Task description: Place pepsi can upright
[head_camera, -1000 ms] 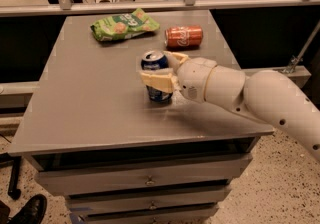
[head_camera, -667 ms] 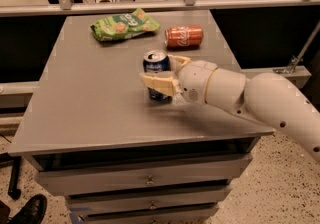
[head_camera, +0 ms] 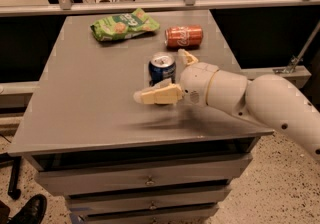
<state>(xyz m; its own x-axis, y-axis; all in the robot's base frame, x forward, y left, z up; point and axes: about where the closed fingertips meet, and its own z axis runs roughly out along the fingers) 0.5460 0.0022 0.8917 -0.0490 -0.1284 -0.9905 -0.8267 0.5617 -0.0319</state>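
The pepsi can (head_camera: 162,68) is blue with a silver top and stands upright on the grey table (head_camera: 90,98), right of the middle. My gripper (head_camera: 160,76) is open around it. The near finger (head_camera: 156,95) lies in front of the can and apart from it. The far fingertip (head_camera: 187,57) shows behind the can at its right. The white arm reaches in from the right.
An orange soda can (head_camera: 184,36) lies on its side behind the pepsi can. A green snack bag (head_camera: 124,24) lies at the back left. A railing runs behind the table. Drawers sit below the table's front edge.
The fingers were partly open around the can and have spread apart. The near finger has moved off the can toward the front. The can has straightened from a slight lean.
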